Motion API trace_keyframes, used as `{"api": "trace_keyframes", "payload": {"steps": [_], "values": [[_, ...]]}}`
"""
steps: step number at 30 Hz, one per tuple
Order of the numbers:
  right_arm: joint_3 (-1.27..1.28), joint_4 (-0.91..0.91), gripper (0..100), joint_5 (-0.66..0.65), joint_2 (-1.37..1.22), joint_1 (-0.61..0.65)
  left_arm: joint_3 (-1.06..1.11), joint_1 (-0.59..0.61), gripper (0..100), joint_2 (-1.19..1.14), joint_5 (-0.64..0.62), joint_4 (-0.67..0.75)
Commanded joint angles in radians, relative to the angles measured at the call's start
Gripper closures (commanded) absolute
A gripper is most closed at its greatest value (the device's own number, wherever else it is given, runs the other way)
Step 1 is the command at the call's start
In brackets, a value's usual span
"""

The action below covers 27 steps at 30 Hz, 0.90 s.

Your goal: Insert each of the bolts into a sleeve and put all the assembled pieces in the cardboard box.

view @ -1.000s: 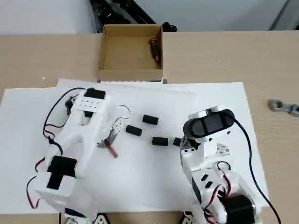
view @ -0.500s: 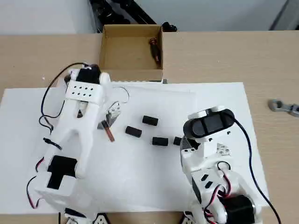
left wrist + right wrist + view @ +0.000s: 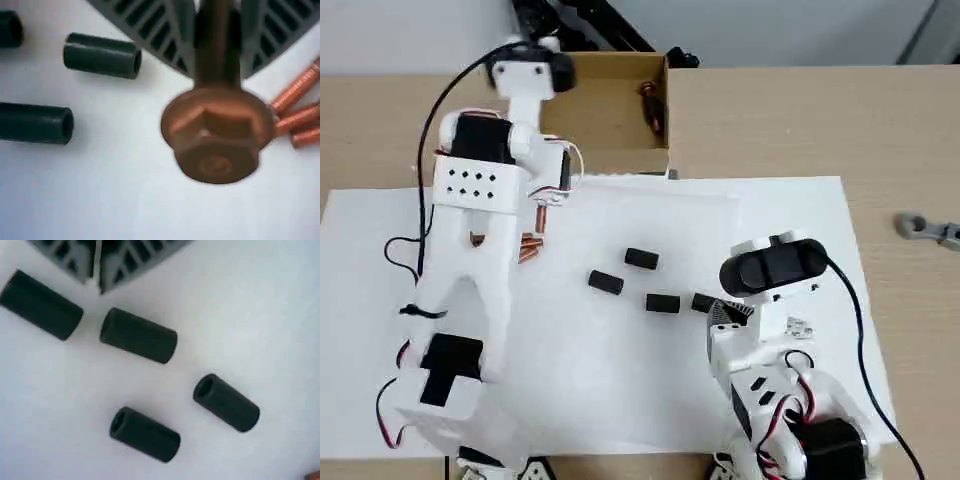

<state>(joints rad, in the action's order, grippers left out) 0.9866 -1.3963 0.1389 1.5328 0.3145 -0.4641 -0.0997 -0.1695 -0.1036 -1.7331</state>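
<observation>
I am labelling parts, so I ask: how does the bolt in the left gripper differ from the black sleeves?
The bolt is copper-coloured with a flanged hexagonal head; the sleeves are black plain tubes. The bolt is clamped in the left gripper; the sleeves lie loose on their sides. Both are roughly cylindrical.

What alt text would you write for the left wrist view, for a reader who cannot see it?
The left gripper holds a copper bolt by its shank, the hexagonal flanged head facing the camera. Beyond it, on the white sheet, lie three black sleeves and a few loose copper bolts.
</observation>
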Motion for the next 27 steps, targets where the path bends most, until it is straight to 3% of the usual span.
{"api": "trace_keyframes", "payload": {"steps": [1,7,15,18,22,25,27], "values": [[-0.106,-0.008,99.5,0.011,-0.068,0.002,-0.076,0.006,99,0.015,0.095,-0.020],[-0.308,-0.010,99.5,0.008,-0.371,0.005,-0.061,0.003,99,0.043,0.195,-0.023],[-0.620,-0.068,99.5,-0.018,-0.826,0.084,0.134,0.006,99,0.396,0.273,-0.020],[-0.746,-0.139,99.5,-0.115,-1.004,0.160,0.226,0.008,99,0.545,0.290,-0.018],[-0.956,-0.236,99.5,-0.351,-1.225,0.205,0.331,0.011,99,0.723,0.290,-0.018],[-1.068,-0.260,99.5,-0.583,-1.356,0.203,0.380,0.071,99,0.839,0.290,-0.015],[-1.106,-0.257,99.5,-0.611,-1.414,0.205,0.409,0.130,99,0.910,0.290,-0.005]]}}
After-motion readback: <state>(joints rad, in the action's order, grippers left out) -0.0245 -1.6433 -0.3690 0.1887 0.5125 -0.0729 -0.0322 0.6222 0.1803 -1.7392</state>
